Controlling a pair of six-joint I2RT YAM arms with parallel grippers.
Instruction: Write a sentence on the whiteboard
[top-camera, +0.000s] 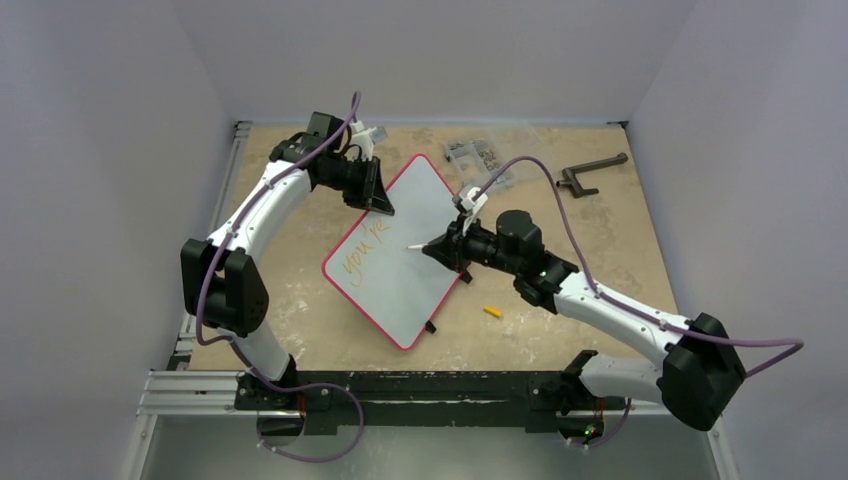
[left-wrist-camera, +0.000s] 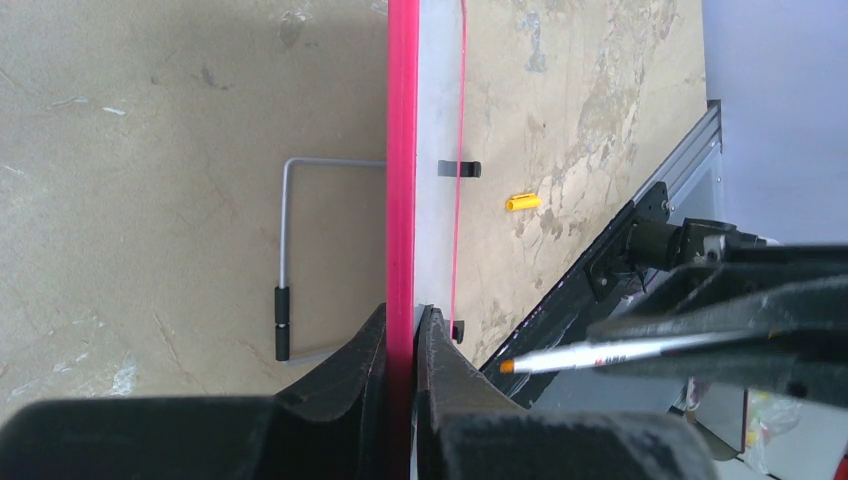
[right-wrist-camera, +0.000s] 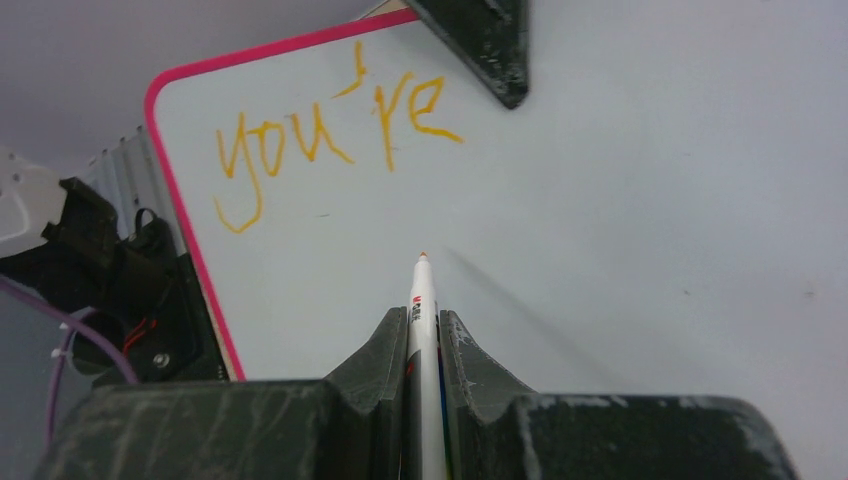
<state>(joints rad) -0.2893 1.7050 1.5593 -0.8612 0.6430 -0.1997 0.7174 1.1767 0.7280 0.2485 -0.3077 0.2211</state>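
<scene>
orange word (right-wrist-camera: 330, 135) on whiteboard (right-wrist-camera: 650, 250), rim partly behind left fingers (right-wrist-camera: 485, 45)

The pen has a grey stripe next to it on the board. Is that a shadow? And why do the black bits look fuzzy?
Right wrist view: yes, the stripe is the shadow of the pen on the whiteboard; the right gripper looks soft, being so near the lens. Left wrist view: the left gripper blurs the same way. Top view: even light, no glare.

whiteboard (right-wrist-camera: 650, 200) smooth, satin white; table (left-wrist-camera: 150, 200) matt, scuffed wood; marker (right-wrist-camera: 423, 300) glossy plastic
</scene>
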